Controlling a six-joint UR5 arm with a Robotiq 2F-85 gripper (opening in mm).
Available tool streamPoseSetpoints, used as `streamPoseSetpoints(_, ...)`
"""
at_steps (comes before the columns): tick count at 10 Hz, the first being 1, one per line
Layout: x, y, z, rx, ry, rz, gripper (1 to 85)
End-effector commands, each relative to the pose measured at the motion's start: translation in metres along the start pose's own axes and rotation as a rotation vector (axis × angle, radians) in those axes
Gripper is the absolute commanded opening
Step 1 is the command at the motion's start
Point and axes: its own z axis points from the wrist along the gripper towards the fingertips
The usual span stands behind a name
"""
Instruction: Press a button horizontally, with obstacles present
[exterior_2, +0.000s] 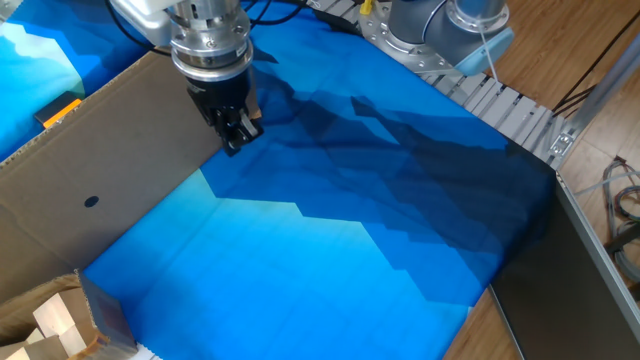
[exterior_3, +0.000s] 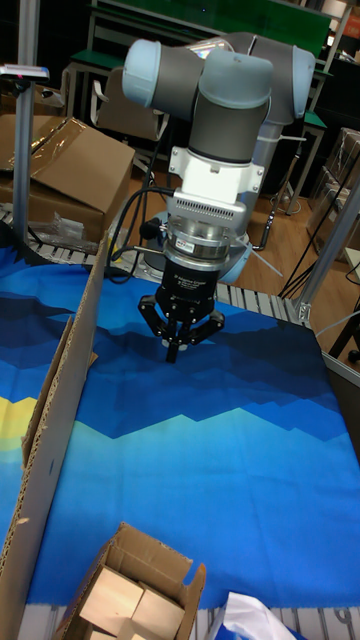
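The button is a small yellow-orange box with a black part, showing just beyond the top edge of the cardboard at far left. The obstacle is a large brown cardboard sheet with a small dark dot. It stands on edge as a wall along the left of the blue cloth, and appears edge-on in the tall fixed view. My gripper hangs pointing down by the sheet's right end, on the cloth side, away from the button. Its fingertips meet with nothing between them.
An open cardboard box with pale wooden blocks sits at the near left corner. The arm's base and a ribbed metal rail lie at the far right. Blue patterned cloth covers the table.
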Motion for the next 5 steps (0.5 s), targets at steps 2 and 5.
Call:
streamPoseSetpoints(2,-0.012,0.005,-0.002,-0.023,-0.045,0.05,1.0)
streamPoseSetpoints(5,-0.022,0.007,-0.002,-0.034,-0.084,0.084,1.0)
